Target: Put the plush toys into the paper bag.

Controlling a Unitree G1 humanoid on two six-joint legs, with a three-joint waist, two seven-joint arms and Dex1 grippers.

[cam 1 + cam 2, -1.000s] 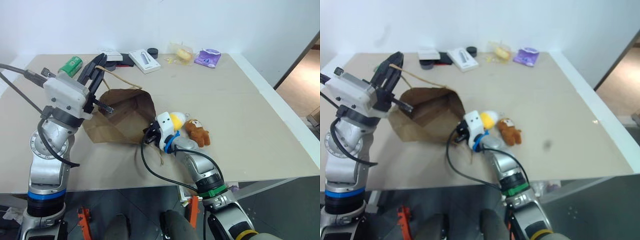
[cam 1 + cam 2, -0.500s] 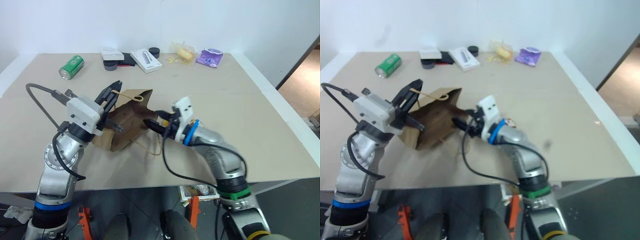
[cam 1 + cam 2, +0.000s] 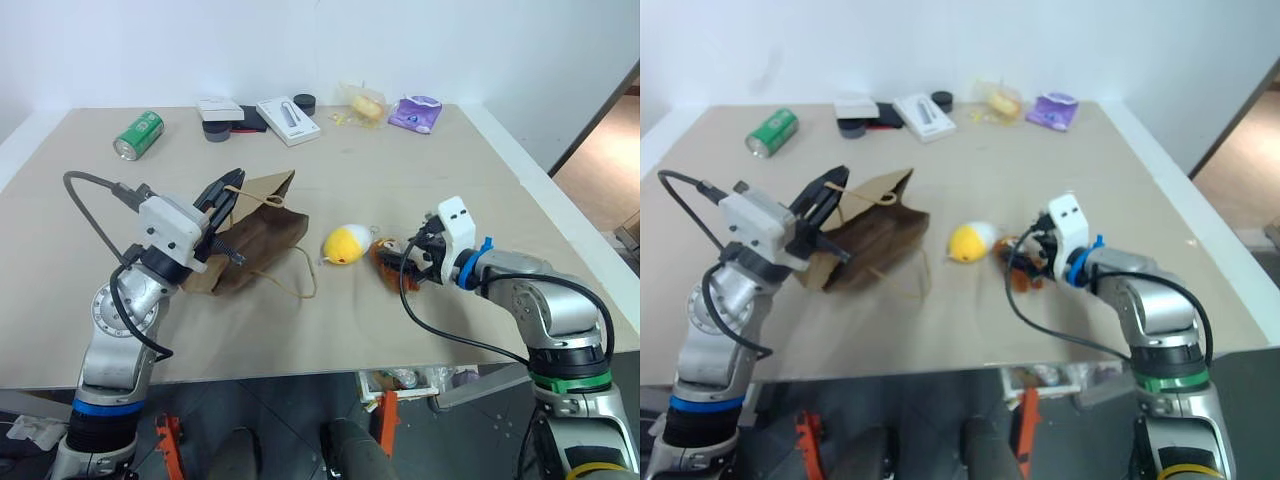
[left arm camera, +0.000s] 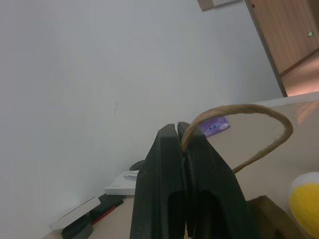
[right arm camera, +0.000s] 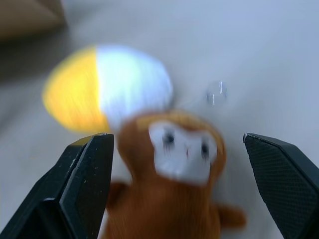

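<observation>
The brown paper bag [image 3: 255, 240] lies slumped on its side left of the table's middle. My left gripper [image 3: 230, 185] is shut on its twine handle [image 4: 239, 110], holding the loop up. The round yellow-and-white plush toy [image 3: 345, 243] rests on the table just right of the bag, outside it. Right beside it lies the brown teddy bear [image 3: 382, 251]. My right gripper [image 3: 405, 262] is at the bear, open, and its fingers [image 5: 84, 184] stand wide on either side of the bear [image 5: 174, 199], not closed on it. The ball [image 5: 107, 89] sits just beyond.
Along the far edge sit a green can [image 3: 139, 134], black and white items [image 3: 222, 118], a white box [image 3: 289, 120], a yellow item in clear wrap [image 3: 365, 103] and a purple packet [image 3: 416, 114]. The table's right edge [image 3: 580, 240] is near my right arm.
My right gripper swung right, away from the bag's mouth, and opened over the bear. The left gripper sank with the handle and the bag slumped flatter.
</observation>
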